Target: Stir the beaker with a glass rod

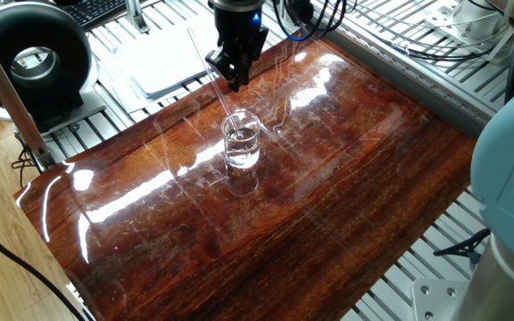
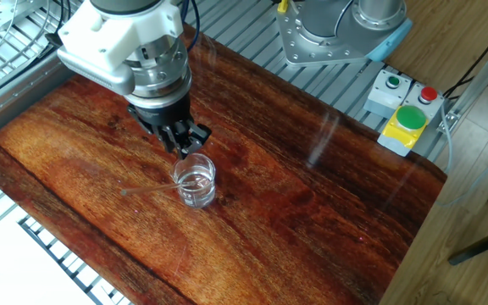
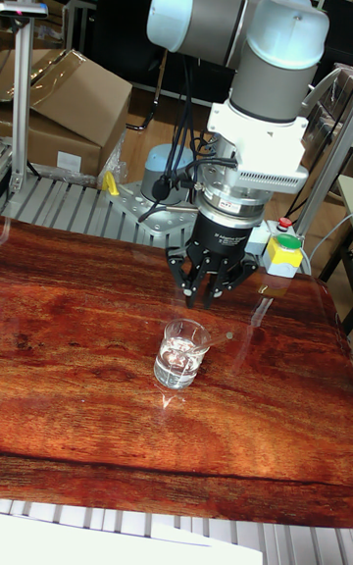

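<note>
Glass on glossy red-brown wood: in one fixed view the beaker stands upright near the middle of the board, holding clear liquid. The rod slants out of it, lower end inside the rim, upper end reaching up and left past the gripper. The gripper hangs point-down above and behind the beaker, its dark fingers close together beside the rod; whether they pinch it cannot be told from this side. A black round device sits off the board's far left corner.

From the other fixed view the gripper is just above the beaker's rim, and the rod shows only as a faint pale line running left from the beaker. A button box with green and red buttons lies beyond the board's right edge.

Seen in the tall fixed view, the gripper is over the beaker, fingers drawn in, apart from the glass. The rod is a faint line leaning out to the right here. Cardboard boxes stand behind.
</note>
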`<action>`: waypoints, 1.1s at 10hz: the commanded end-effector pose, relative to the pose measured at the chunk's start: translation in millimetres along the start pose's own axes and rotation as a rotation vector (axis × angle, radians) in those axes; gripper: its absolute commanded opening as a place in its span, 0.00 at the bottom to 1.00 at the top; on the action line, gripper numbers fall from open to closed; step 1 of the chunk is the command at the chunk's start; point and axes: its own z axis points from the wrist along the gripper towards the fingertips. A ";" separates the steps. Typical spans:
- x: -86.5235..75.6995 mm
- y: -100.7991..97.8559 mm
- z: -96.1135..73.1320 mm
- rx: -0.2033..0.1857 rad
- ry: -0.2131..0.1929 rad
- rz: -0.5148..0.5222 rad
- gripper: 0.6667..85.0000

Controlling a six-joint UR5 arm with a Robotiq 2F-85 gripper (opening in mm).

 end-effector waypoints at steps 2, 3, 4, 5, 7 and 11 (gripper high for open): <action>-4.6 4.8 -1.4 -0.021 -0.018 0.011 0.35; -4.4 3.6 -1.3 -0.016 -0.017 0.018 0.35; -3.5 2.9 -1.3 -0.014 -0.014 0.019 0.35; -4.2 4.5 -1.4 -0.019 -0.016 0.024 0.35; -10.0 3.9 4.0 -0.014 -0.022 0.033 0.35; -20.0 6.3 13.6 -0.013 -0.023 0.041 0.35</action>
